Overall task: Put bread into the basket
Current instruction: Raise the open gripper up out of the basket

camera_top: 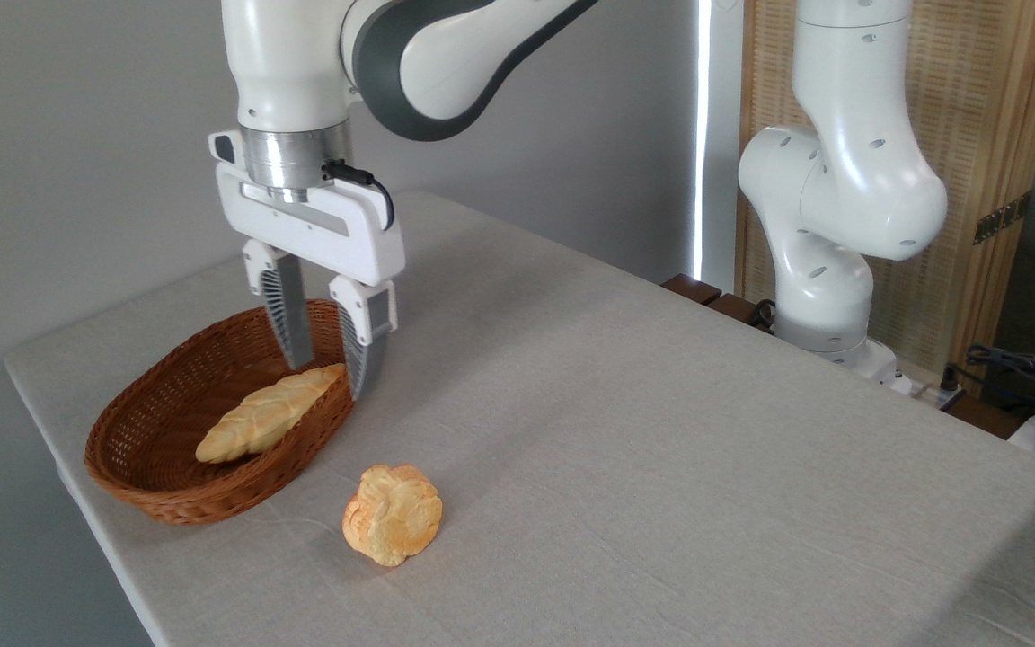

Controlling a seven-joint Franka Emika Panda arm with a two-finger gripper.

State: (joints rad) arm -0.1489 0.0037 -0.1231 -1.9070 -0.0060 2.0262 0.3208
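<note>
You are looking at the braided loaf (269,417) lying lengthwise inside the wicker basket (158,499) on the bench (661,431), while the end effector (331,380) is hovering with fingers apart and empty, suggesting release.
</note>
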